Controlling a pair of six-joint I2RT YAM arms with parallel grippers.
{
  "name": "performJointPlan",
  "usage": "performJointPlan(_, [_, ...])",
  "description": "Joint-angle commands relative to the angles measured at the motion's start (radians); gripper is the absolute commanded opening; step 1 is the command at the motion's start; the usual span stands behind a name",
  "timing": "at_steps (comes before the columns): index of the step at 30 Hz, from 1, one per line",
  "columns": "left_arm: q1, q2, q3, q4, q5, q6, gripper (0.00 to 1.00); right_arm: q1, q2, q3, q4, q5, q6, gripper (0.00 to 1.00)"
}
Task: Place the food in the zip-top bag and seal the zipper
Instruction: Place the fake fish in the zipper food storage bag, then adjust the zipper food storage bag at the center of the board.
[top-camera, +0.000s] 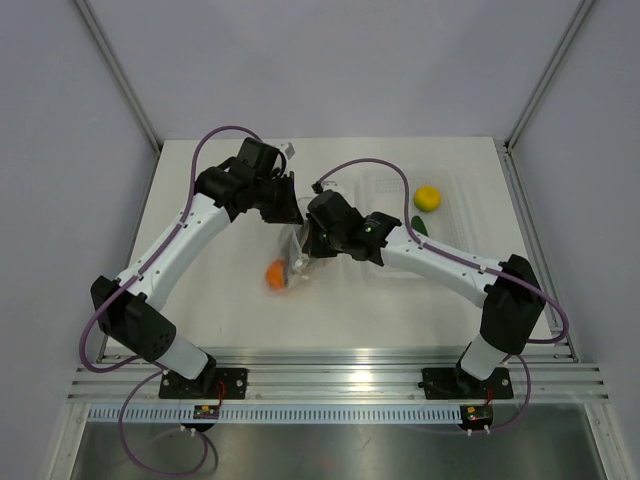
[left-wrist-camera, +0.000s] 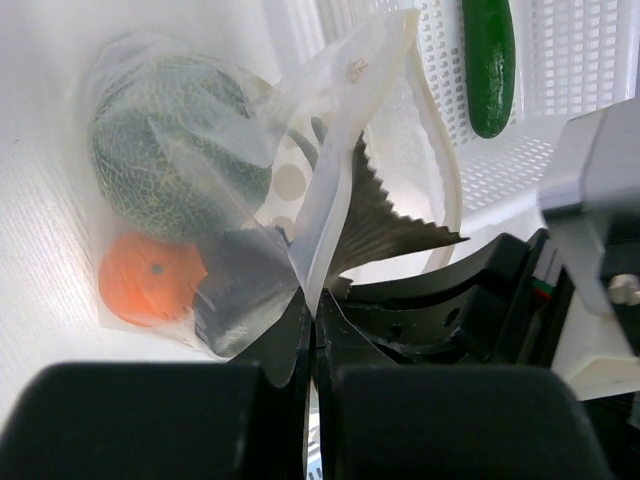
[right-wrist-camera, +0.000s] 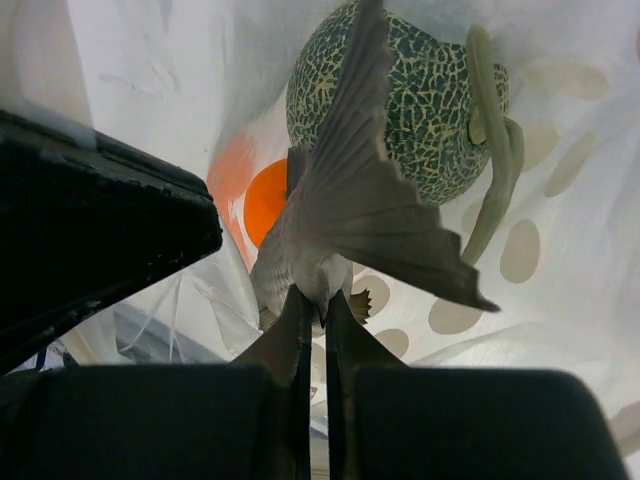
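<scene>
- The zip-top bag (left-wrist-camera: 125, 70) lies at mid-tabletop (top-camera: 380, 310) between the two arms. Its closed end points toward the near-left and its mouth faces the far-right, so its long axis runs on that diagonal in the overhead view.
- Two foods are already inside: the speckled green ball (right-wrist-camera: 420, 90) and, just beside it toward the bag's bottom, the orange ball (left-wrist-camera: 145, 280).
- The fish (right-wrist-camera: 350, 200) is at the bag's mouth. Its spread, saw-edged tail fin sits nearest the right arm, and its length appears to point inward toward the two balls. How much of it has passed the opening cannot be told.
- The right end effector (right-wrist-camera: 322, 300) is closed tight on the fish near the base of the tail.
- The left end effector (left-wrist-camera: 312, 305) has its jaws pressed together on one lip of the bag, lifting that side so the mouth gapes.
- The zipper (left-wrist-camera: 350, 140), a whitish band along the raised lip, is unsealed.
- The lemon (top-camera: 427, 198) and the cucumber (left-wrist-camera: 490, 65) lie well apart from the bag in the perforated tray (left-wrist-camera: 580, 60). The cucumber lies lengthwise toward the tray's far side.
- By this reckoning the task stands near its midpoint: one food is going in, two are yet to be loaded, and the sealing has not started.
</scene>
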Motion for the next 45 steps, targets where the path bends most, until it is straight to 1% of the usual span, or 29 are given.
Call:
performJointPlan(1, [0.004, -0.035, 0.004, 0.062, 0.043, -0.012, 0.00, 0.010, -0.050, -0.018, 0.045, -0.069, -0.019, 0.00])
performJointPlan(5, [0.004, -0.042, 0.012, 0.065, 0.048, -0.015, 0.00, 0.010, 0.012, -0.003, 0.017, -0.117, -0.036, 0.00])
performJointPlan(6, [0.004, -0.043, 0.014, 0.065, 0.046, -0.015, 0.00, 0.010, 0.047, 0.024, -0.033, -0.115, -0.039, 0.00])
performJointPlan(7, [0.004, -0.045, 0.015, 0.065, 0.046, -0.013, 0.00, 0.010, 0.056, 0.037, -0.055, -0.106, -0.042, 0.03])
performJointPlan(8, [0.004, -0.045, 0.015, 0.062, 0.042, -0.015, 0.00, 0.013, 0.058, 0.043, -0.067, -0.089, -0.047, 0.18])
performJointPlan(10, [0.004, -0.048, 0.015, 0.059, 0.040, -0.012, 0.00, 0.014, 0.027, 0.038, -0.083, -0.060, -0.053, 0.32])
performJointPlan(11, [0.004, -0.048, 0.014, 0.058, 0.039, -0.010, 0.00, 0.014, 0.013, 0.038, -0.089, -0.031, -0.059, 0.46])
performJointPlan(12, [0.004, -0.048, 0.014, 0.058, 0.037, -0.009, 0.00, 0.014, -0.010, 0.052, -0.119, -0.008, -0.071, 0.52])
performJointPlan(14, [0.004, -0.046, 0.014, 0.058, 0.035, -0.010, 0.00, 0.014, -0.043, 0.070, -0.153, 0.038, -0.091, 0.60])
performJointPlan(17, [0.004, -0.046, 0.015, 0.061, 0.039, -0.012, 0.00, 0.014, -0.080, 0.097, -0.204, 0.082, -0.116, 0.60])
performJointPlan(19, [0.004, -0.048, 0.012, 0.061, 0.037, -0.009, 0.00, 0.012, -0.126, 0.106, -0.227, 0.102, -0.122, 0.59])
performJointPlan(23, [0.004, -0.046, 0.010, 0.064, 0.037, -0.010, 0.00, 0.010, -0.200, 0.112, -0.259, 0.150, -0.121, 0.58])
performJointPlan(25, [0.004, -0.046, 0.009, 0.065, 0.039, -0.013, 0.00, 0.006, -0.209, 0.107, -0.280, 0.197, -0.104, 0.60])
performJointPlan(26, [0.004, -0.046, 0.010, 0.067, 0.039, -0.012, 0.00, -0.005, -0.206, 0.097, -0.297, 0.216, -0.095, 0.61])
performJointPlan(28, [0.004, -0.045, 0.010, 0.067, 0.042, -0.012, 0.00, -0.025, -0.203, 0.074, -0.334, 0.234, -0.052, 0.69])
performJointPlan(31, [0.004, -0.046, 0.012, 0.064, 0.040, -0.010, 0.00, -0.069, -0.198, 0.014, -0.343, 0.221, -0.009, 0.71])
performJointPlan(34, [0.004, -0.048, 0.012, 0.062, 0.037, -0.010, 0.00, -0.106, -0.192, -0.049, -0.310, 0.153, 0.001, 0.69])
performJointPlan(38, [0.004, -0.048, 0.014, 0.061, 0.037, -0.013, 0.00, -0.144, -0.166, -0.110, -0.230, 0.063, -0.006, 0.53])
performJointPlan(39, [0.004, -0.048, 0.014, 0.062, 0.037, -0.012, 0.00, -0.148, -0.160, -0.109, -0.221, 0.061, 0.001, 0.34])
performJointPlan(42, [0.004, -0.046, 0.015, 0.056, 0.031, -0.009, 0.00, -0.148, -0.178, -0.104, -0.169, 0.046, -0.009, 0.07])
performJointPlan(43, [0.004, -0.046, 0.020, 0.053, 0.029, -0.006, 0.00, -0.146, -0.188, -0.097, -0.153, 0.038, -0.019, 0.02])
performJointPlan(45, [0.004, -0.042, 0.039, 0.043, 0.023, 0.008, 0.00, -0.146, -0.200, -0.028, -0.156, 0.053, -0.061, 0.00])
